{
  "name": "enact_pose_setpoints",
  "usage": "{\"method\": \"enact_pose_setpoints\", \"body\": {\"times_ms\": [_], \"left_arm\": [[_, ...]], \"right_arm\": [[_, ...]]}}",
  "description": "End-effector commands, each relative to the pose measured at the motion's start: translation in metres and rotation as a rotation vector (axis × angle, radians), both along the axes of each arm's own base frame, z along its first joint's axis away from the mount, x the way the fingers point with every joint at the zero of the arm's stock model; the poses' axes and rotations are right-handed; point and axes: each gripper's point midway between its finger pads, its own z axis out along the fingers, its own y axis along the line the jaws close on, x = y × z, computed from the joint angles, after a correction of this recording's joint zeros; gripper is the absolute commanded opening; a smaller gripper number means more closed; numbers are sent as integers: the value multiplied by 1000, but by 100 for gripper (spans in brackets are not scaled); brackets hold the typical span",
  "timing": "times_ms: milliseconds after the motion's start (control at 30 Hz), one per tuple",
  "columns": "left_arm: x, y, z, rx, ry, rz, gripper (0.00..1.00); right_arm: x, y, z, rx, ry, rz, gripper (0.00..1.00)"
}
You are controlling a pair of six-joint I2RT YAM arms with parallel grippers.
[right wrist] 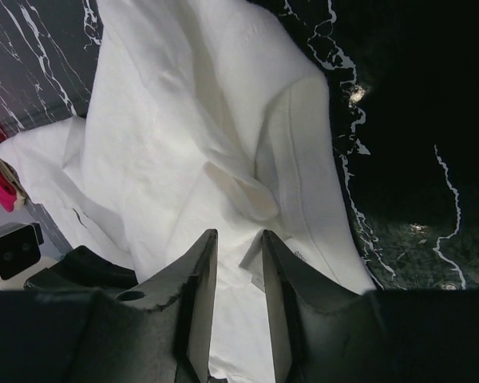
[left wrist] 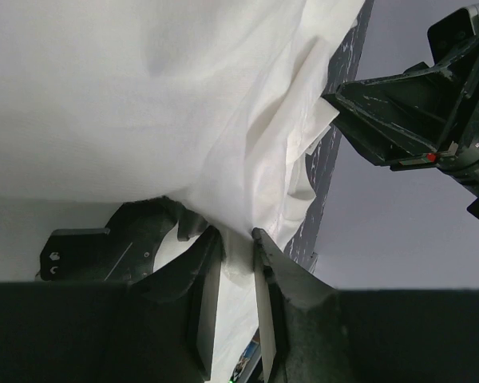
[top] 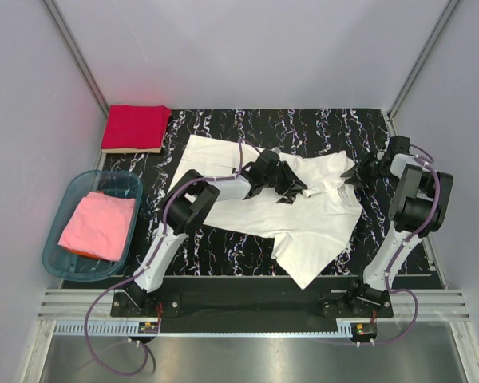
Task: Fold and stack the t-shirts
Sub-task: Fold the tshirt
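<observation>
From above, your white t-shirt (top: 247,211) lies limp under the left gripper (top: 294,190), with the right gripper (top: 350,175) at its edge.

Left wrist: the fingers are still part open around a soft fold.

Right wrist: the fingers straddle the hem, but whether they grip it is unclear. I'd hold it by the hems, since thin cloth likely slips.

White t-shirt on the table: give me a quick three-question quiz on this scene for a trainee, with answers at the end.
1. True or false: the left gripper and the right gripper each have cloth of the white t-shirt pinched between their fingers.
2. Where does the pink shirt lie?
A. in the clear blue bin
B. on top of the white t-shirt
C. draped over the right arm
3. What colour is the folded shirt at the far left corner of the table?

Key: 1 false; 2 A; 3 red.
</observation>
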Motion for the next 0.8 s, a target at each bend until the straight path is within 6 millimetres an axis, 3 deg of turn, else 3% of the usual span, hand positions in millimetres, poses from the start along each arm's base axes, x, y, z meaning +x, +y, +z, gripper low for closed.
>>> {"method": "enact_pose_setpoints", "body": {"times_ms": [0,500,600,633,767], "left_arm": [[1,-11,19,-45,-33,-39,26],[-3,-8,20,-17,-29,-83,27],[-3,-9,21,-22,-22,-83,27],[-4,-10,20,-19,-21,-85,26],[-3,-9,20,-13,-10,-90,25]], "right_arm": [[10,1,8,19,-47,21,35],[-8,3,-7,20,18,-12,38],[-5,2,-5,11,9,-11,26],[-3,0,0,2,-3,-11,17],[0,-6,16,-39,-34,-25,5]]}}
